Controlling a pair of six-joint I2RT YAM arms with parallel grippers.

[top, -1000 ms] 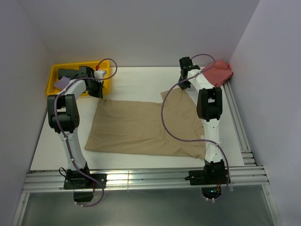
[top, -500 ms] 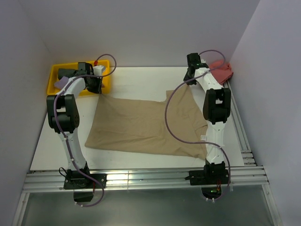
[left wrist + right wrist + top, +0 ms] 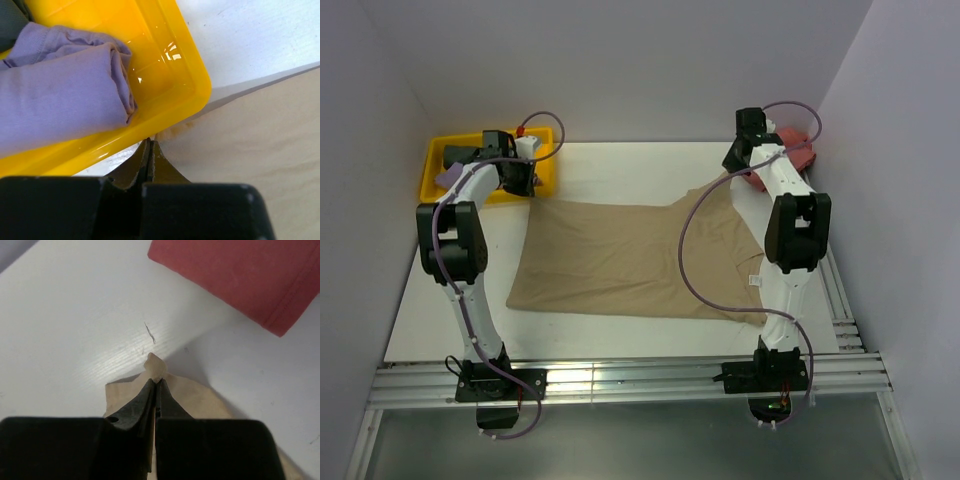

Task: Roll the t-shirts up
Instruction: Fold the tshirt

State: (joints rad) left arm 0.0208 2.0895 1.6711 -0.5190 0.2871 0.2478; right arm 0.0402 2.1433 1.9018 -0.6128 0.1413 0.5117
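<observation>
- The large tan-beige soft cloth t-shirt (image 3: 630, 260) lies spread nearly flat across the middle of the white counter (image 3: 620, 170), with shallow creases and its two far corners drawn outward.
- The left pincer (image 3: 150, 142) is clamped thin on the far-left corner, just beside the yellow plastic tray (image 3: 185, 75), which holds a rolled lilac cloth t-shirt (image 3: 60, 95).
- The right pincer (image 3: 156, 382) pinches the far-right corner, near a salmon-red cloth t-shirt (image 3: 240, 275).
</observation>
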